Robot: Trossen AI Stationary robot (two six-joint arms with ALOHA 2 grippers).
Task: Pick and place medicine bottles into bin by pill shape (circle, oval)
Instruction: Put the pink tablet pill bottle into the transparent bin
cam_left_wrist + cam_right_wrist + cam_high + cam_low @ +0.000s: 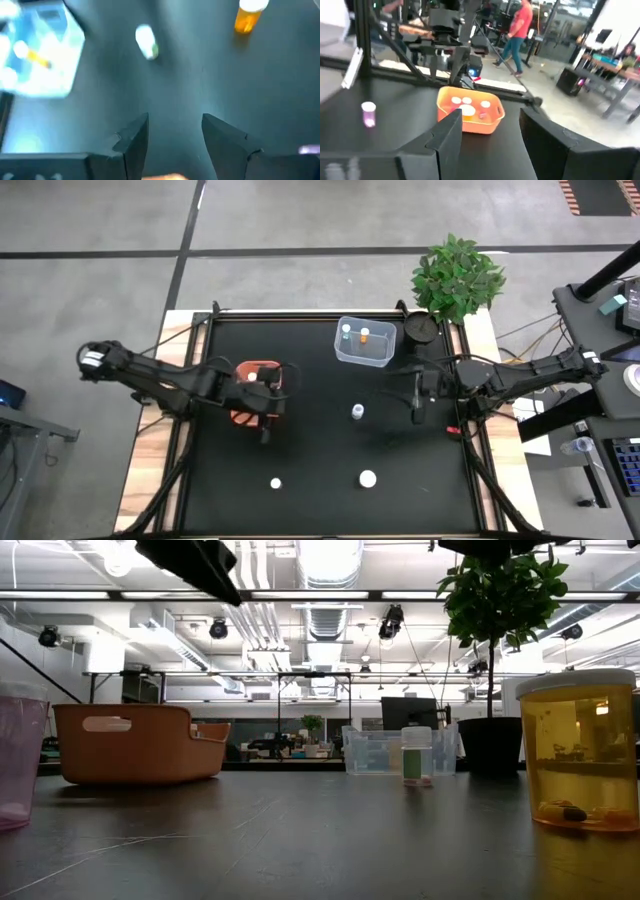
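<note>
**A:** Where are the loose bottles right now?

**B:** Three on the open mat. A small clear bottle with a white cap and green label [357, 412] stands upright mid-table. Nearer the front edge sit a white-capped amber bottle [368, 478] and a pinkish white-capped bottle [276, 483], well apart from each other, with bare black mat all around each.

**A:** And the ones already sorted?

**B:** The clear rectangular plastic bin [384, 352] at the back holds two bottles, one amber with a white cap. The orange plastic bin [238, 418] on the left holds a few white-capped ones, seen from the right wrist; the exact count is hard to make out.

**A:** The arms?

**B:** The left gripper [264, 431] hangs over the orange bin's front rim, fingers [135, 137] parted with nothing between them. The right gripper [418, 412] sits near the table's right edge, level with the green-label bottle, jaws parted and empty too.

**A:** Room to move?

**B:** Plenty between the grippers. A dark potted plant [455, 275] crowds the back right corner just beside the clear bin.
</note>
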